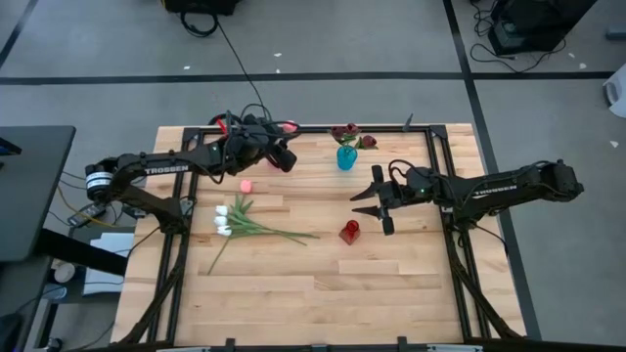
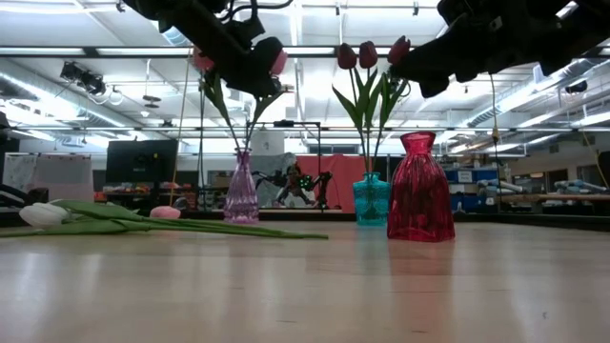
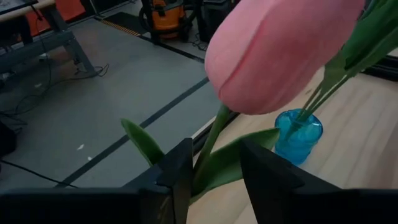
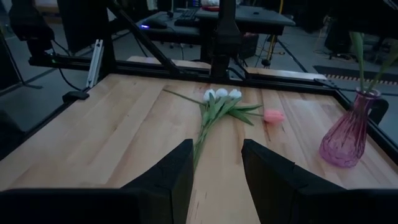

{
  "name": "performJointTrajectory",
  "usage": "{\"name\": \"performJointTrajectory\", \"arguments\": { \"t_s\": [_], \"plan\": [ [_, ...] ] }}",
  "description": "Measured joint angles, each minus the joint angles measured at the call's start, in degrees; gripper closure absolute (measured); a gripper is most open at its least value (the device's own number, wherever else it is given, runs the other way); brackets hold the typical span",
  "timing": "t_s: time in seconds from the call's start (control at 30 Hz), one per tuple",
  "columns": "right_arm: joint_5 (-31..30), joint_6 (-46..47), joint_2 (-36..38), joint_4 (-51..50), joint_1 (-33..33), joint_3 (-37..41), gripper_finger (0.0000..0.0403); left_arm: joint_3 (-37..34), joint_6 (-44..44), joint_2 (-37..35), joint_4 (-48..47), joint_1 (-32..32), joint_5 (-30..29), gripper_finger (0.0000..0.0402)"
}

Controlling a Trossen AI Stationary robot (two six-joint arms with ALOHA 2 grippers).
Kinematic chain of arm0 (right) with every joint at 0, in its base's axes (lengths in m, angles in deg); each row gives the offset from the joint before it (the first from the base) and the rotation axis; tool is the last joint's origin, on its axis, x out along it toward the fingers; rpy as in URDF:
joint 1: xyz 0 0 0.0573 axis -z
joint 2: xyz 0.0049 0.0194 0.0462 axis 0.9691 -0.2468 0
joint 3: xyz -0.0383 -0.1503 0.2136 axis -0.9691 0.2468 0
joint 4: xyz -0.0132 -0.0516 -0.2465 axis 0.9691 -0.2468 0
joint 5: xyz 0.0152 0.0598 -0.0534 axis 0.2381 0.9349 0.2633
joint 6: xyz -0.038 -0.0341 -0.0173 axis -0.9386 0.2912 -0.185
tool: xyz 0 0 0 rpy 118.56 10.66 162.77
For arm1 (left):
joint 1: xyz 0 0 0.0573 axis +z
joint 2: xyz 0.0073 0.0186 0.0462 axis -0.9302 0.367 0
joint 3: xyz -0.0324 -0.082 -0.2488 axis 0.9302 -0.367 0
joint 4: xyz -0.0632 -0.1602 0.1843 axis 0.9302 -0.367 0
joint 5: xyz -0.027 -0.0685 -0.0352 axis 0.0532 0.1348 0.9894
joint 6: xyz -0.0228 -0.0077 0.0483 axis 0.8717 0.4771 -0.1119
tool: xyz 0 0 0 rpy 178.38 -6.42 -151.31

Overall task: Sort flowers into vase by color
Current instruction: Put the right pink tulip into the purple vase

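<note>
Left gripper [image 3: 214,174]: part open around the green stem of a pink tulip [image 3: 280,53], which stands in the purple vase in the table's far left area. The stem passes between the two dark fingers [image 3: 177,171]; the smooth, rounded bud is seen ahead of the fingertips, long axis running out along the gripper's line. A pointed leaf [image 3: 142,142] is spread to one side of the stem.

Purple vase: ribbed translucent glass, narrow neck, flared base, upright at the far left edge. Green stems already stand in it, reaching up toward the left gripper in the low view.

Blue vase [image 1: 346,156]: translucent teal glass, squat, at the far edge near centre. Dark red tulips [image 2: 367,54] are held in it, stems upright, buds on top.

Red vase [image 1: 349,231]: ribbed glass, waisted, upright near mid-table, just beside the right gripper.

Right gripper [image 1: 377,203]: fingers spread, nothing between them, hovering right of centre and aimed toward the table's left.

White tulips [image 1: 224,221]: three lying flat in a bundle on the wooden table [image 1: 323,284], left of centre; buds at the left, stems trailing right, leaves fanned.

One loose pink bud [image 1: 246,185] lies on the planks, near the white buds on their far side.
</note>
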Motion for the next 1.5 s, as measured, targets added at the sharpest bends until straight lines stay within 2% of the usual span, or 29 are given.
{"name": "performJointTrajectory", "arguments": {
  "t_s": [0.2, 0.33, 0.5, 0.77, 0.97, 1.07, 1.5],
  "plan": [
    [0.15, -0.11, 0.01, 0.27, 0.00, -0.01, 0.0253, 1.93, 0.22, -0.59, -3.41, -0.60, -0.31, 0.0223],
    [0.18, -0.22, 0.00, -0.26, 0.00, -0.02, 0.0253, 5.20, 0.51, -0.80, -10.95, -1.61, -0.93, 0.0194],
    [0.18, -0.24, 0.00, -0.56, 0.00, 0.00, 0.0253, 8.43, 0.09, -1.21, -17.98, -4.51, -3.47, 0.0188],
    [0.44, -0.22, 0.01, -0.52, 0.00, -0.02, 0.0253, 6.95, -1.74, -2.10, -16.70, -8.13, -4.73, 0.0188],
    [6.08, 0.00, 0.02, -0.57, 0.00, -0.01, 0.0253, 4.14, -0.14, -2.20, -14.95, -8.44, -5.38, 0.0188],
    [6.43, 0.01, 0.01, -0.56, 0.00, -0.01, 0.0253, 3.91, 0.22, -2.83, -14.54, -8.79, -5.39, 0.0188],
    [6.19, 0.02, 0.00, -0.06, 0.00, -0.04, 0.0253, 3.91, 0.68, -11.02, -14.00, -10.91, -5.13, 0.0188]
  ]
}}
